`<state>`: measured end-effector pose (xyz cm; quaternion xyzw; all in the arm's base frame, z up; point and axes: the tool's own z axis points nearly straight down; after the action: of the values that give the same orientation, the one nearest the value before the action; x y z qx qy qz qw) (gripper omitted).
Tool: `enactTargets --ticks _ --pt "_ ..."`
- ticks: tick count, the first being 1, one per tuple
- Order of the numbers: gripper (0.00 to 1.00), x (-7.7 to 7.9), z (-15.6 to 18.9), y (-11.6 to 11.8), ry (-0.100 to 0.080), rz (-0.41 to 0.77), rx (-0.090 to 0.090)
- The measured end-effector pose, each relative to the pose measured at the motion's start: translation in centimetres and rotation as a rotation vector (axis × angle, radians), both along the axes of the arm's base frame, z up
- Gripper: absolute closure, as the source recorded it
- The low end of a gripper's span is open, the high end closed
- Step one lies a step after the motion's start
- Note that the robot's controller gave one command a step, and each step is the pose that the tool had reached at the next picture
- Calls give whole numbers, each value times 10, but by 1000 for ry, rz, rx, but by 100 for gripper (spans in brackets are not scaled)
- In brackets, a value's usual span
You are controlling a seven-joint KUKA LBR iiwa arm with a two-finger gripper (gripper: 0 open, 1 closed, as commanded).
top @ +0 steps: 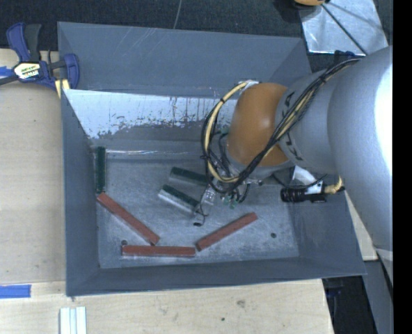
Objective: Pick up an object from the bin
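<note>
Gripper (pixel 204 207) is low in the bin (pixel 81 186), at the right end of a grey-green bar (pixel 178 197); contact unconfirmed. Whether the gripper is open or closed: cannot tell. A darker green bar (pixel 189 176) lies just behind the grey-green bar. Of three red-brown strips, one (pixel 127 219) lies left of it, one (pixel 226 230) right, and one (pixel 159 251) in front.
</note>
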<state>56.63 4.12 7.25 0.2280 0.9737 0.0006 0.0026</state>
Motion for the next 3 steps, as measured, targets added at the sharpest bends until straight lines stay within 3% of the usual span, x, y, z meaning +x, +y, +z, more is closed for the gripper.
enactTargets --ticks 1,2,3 --pt "0 0 0 0 1 0 0" --pt "100 -19 24 0 5 252 -1" --pt "0 -19 24 0 5 252 -1"
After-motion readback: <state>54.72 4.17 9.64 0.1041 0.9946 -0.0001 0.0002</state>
